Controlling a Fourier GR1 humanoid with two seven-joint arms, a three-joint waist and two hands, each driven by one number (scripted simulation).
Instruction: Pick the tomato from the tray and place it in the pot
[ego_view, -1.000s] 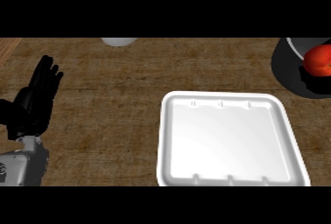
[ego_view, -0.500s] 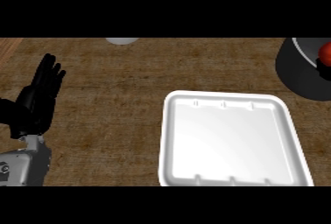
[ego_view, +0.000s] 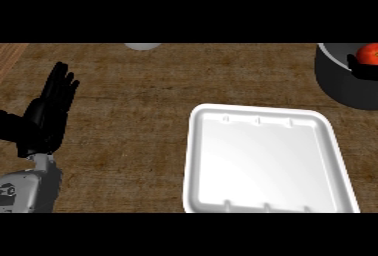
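Two robot hands seen, the right one partly: my left black robot hand (ego_view: 46, 117), fingers straight, holding nothing, above brown surface (ego_view: 133, 100). Round red tomato (ego_view: 367, 52) held by my right hand over dark grey pot (ego_view: 347, 82). White rectangular tray (ego_view: 266, 160) beside pot.

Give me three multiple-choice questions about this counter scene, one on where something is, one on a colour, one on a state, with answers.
1. Where is the round red tomato?
A. in the tray
B. at the dark grey pot, top right
C. in the left hand

2. What colour is the rectangular foam tray?
A. white
B. blue
C. brown

3. How is the black left hand?
A. curled round the tomato
B. open, fingers straight
C. pressing the tray

Answers: B, the tomato shows over the pot's rim; A, the tray is plainly white; B, the fingers point up, holding nothing.
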